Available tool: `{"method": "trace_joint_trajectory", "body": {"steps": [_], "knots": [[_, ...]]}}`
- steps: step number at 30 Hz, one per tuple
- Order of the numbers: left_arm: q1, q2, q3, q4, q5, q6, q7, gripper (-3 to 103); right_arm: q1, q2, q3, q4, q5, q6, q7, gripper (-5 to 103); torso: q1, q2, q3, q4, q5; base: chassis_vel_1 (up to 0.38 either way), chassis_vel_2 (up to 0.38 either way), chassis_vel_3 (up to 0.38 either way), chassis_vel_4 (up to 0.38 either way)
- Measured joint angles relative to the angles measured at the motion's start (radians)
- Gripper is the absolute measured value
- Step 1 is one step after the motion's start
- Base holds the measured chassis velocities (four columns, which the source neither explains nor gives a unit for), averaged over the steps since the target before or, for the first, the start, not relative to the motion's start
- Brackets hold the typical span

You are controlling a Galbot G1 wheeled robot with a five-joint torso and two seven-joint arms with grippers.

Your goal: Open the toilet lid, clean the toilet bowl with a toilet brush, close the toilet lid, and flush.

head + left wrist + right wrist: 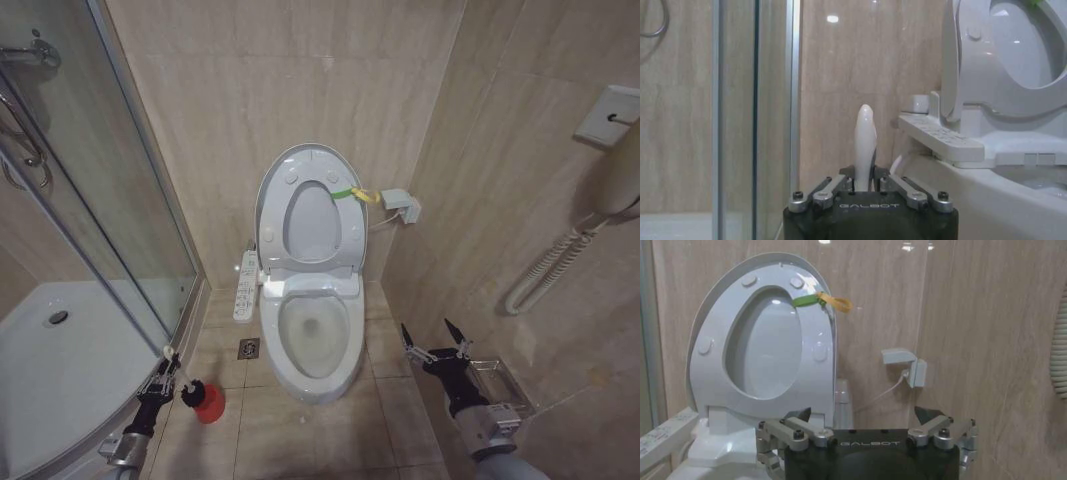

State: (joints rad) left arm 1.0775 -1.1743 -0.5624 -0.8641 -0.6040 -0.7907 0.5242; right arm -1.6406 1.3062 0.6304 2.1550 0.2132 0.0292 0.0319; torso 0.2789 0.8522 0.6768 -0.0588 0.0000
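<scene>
The toilet lid (274, 178) stands raised against the back wall, the seat ring (347, 232) up in front of it, a green-and-yellow strap (352, 193) at its rim. The toilet bowl (312, 336) lies uncovered below. Left of the bowl, the toilet brush (203, 398) rests with its red base on the floor. My left gripper (165, 372) is shut on its pale handle (865, 142). My right gripper (435, 340) hovers open and empty to the right of the bowl, facing the raised lid (783, 259), with its fingers spread wide (863, 415).
A glass shower enclosure (120, 200) and white shower tray (70, 370) fill the left side. A control panel (246, 285) juts from the toilet's left, with a floor drain (248, 348) below it. A wall socket box (404, 205), a corded handset (560, 250) and a clear rack (495, 385) are on the right.
</scene>
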Motion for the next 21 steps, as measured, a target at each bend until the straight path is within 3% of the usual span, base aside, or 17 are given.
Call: {"method": "trace_joint_trajectory", "body": {"steps": [21], "knots": [[-0.039, -0.006, 0.021, 0.034, -0.003, -0.004, 0.002, 18, 0.000, 0.000, 0.000, 0.000, 0.000, 0.000, 0.000, 100, -0.006, -0.013, -0.008, 0.0000, 0.0000, 0.000, 0.000, 0.000, 0.000]]}}
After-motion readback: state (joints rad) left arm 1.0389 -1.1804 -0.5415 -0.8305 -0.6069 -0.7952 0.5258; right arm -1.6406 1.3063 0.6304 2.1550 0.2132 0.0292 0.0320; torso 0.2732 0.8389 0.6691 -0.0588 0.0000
